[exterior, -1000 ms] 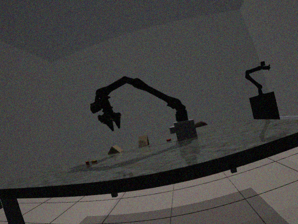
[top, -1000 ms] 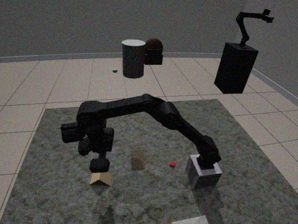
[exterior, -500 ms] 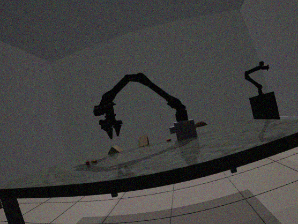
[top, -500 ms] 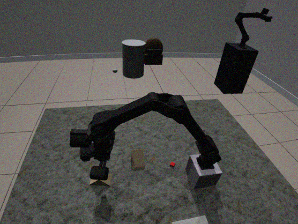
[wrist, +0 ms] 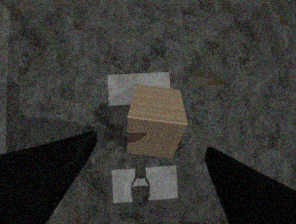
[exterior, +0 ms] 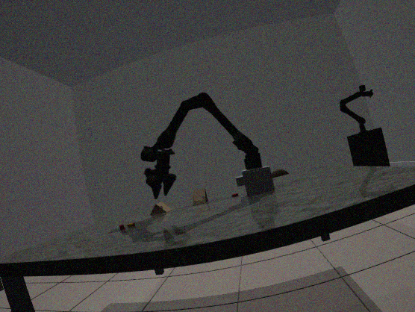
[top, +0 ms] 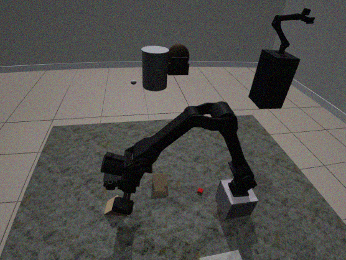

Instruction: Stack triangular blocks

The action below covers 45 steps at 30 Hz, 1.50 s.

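- The arm's jaws [exterior: 160,186] hang spread wide over the marbled desk [top: 78,149], pinching nothing; in the exterior view they sit plainly above the surface, touching neither it nor the block below.
- One tan triangular block [wrist: 156,121] lies on the desk directly under the wrist camera, framed between the two dark fingertips but apart from both; in the top view the same block [top: 110,205] shows only a pale edge beside the gripper, the rest hidden behind it.
- The second triangular block [top: 160,185] rests on the desk well apart from the first, between it and the arm's grey pedestal [top: 241,206]; the two are not stacked, so by appearance the square block has yet to be formed.
- The wide spread and the centred hover read as room to come down around the near block, or to leave it; which, the frames do not settle; how its sloped face lies is too dim to tell.
- A small red cube [top: 200,190] sits between the second block and the pedestal; any carry towards that block would do well to stay shy of it.
- Another small red item [exterior: 122,226] lies near the desk's far end, by the rim, where a stray sweep could push it off.
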{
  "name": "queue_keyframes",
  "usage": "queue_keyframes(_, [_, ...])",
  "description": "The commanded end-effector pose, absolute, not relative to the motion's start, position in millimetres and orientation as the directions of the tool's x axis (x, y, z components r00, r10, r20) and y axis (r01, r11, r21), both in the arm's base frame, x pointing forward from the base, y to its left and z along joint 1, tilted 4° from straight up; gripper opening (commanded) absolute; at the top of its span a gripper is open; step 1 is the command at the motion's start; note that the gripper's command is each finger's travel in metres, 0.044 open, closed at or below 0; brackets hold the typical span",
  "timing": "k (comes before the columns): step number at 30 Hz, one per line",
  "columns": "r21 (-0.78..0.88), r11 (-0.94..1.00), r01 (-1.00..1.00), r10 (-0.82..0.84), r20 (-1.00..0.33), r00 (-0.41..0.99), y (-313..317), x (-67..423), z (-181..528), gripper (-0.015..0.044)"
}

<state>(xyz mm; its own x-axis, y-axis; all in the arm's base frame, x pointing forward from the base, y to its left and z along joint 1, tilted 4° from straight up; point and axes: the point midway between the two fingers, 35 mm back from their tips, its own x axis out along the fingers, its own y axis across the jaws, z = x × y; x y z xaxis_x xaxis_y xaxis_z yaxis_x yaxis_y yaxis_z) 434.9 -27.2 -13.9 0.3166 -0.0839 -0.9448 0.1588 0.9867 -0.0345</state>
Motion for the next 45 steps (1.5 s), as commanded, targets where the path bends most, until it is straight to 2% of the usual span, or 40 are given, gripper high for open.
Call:
queue_keyframes(1, [-0.002, 0.988, 0.157, -0.102, -0.768, 0.632, -25, 384, -14, 0.0440])
queue_keyframes(4, [0.003, 0.988, 0.157, -0.103, -0.737, 0.668, -25, 375, -12, 0.0440])
queue_keyframes(24, [0.003, 0.988, 0.157, -0.103, -0.736, 0.669, -25, 376, -12, 0.0440])
queue_keyframes(45, [0.003, 0.988, 0.157, -0.104, -0.733, 0.673, -35, 443, -84, 0.0440])
